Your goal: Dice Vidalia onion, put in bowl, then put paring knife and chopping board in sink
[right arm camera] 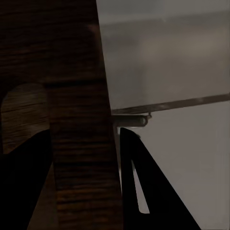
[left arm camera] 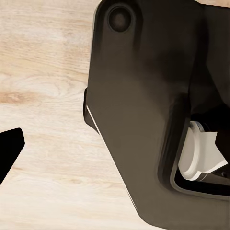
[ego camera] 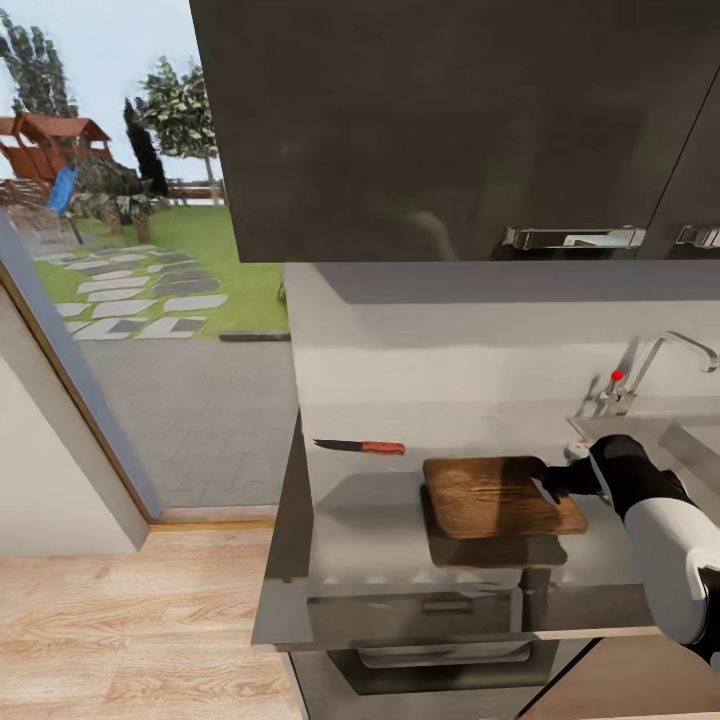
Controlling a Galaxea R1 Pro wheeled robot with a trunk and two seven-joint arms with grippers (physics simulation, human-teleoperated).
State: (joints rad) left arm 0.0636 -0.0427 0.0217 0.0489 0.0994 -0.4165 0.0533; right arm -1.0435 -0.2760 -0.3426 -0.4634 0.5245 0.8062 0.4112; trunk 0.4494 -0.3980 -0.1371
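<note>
Chopping board is clamped at its sink-side edge by right gripper, lifted above bench. Paring knife lies nearby. Left gripper state: cannot be determined.

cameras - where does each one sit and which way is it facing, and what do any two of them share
Head view: on the robot's head, looking forward and down at the countertop with the paring knife; the right gripper clamps the chopping board.
Left wrist view: on the left arm, facing the wood floor; a dark part of the robot's body shows.
Right wrist view: on the right arm, looking along its fingers, which straddle the board's edge.
Shared: head and right wrist views both show the board.
</note>
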